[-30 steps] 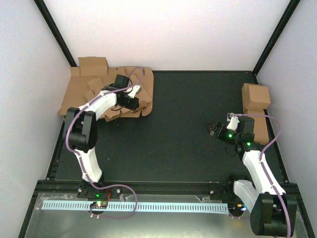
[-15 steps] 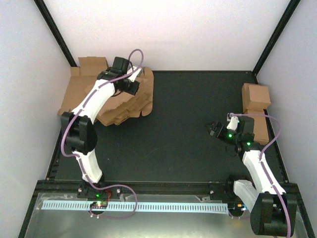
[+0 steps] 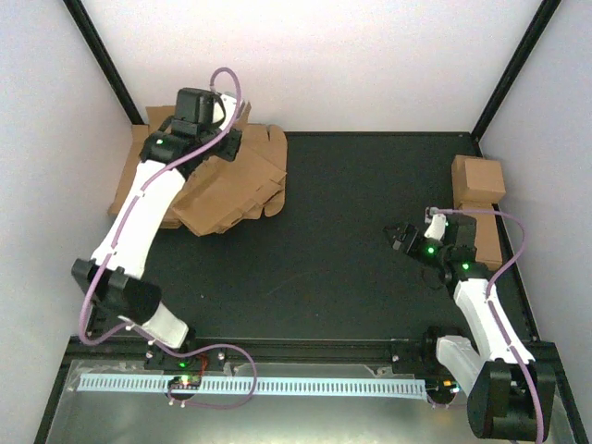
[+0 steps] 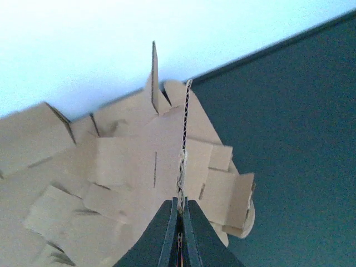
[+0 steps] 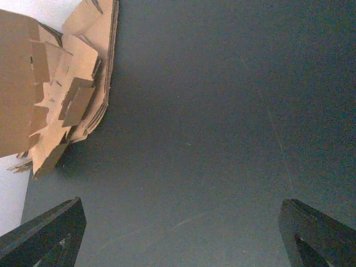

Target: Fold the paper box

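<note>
The paper box [image 3: 227,190] is a flat brown die-cut cardboard sheet, tilted up off the stack at the table's back left. My left gripper [image 3: 229,144] is shut on its far edge. In the left wrist view the sheet's corrugated edge [image 4: 185,128] runs straight up from between the closed jaws of the left gripper [image 4: 179,203]. The right wrist view shows the raised sheet [image 5: 16,83] at its far left. My right gripper [image 3: 400,238] hovers open over bare table at the right, its fingertips [image 5: 61,222] wide apart with nothing between them.
A stack of flat brown blanks [image 3: 139,176] lies under the lifted sheet, against the left wall, its flaps [image 4: 111,167] showing in the left wrist view. Two finished brown cartons [image 3: 478,178] sit at the right edge. Black frame posts stand at the back corners.
My left gripper closed on the sheet's edge, then rose and drew back toward the rear left corner, tilting the sheet up off the stack. The right arm stayed still.
</note>
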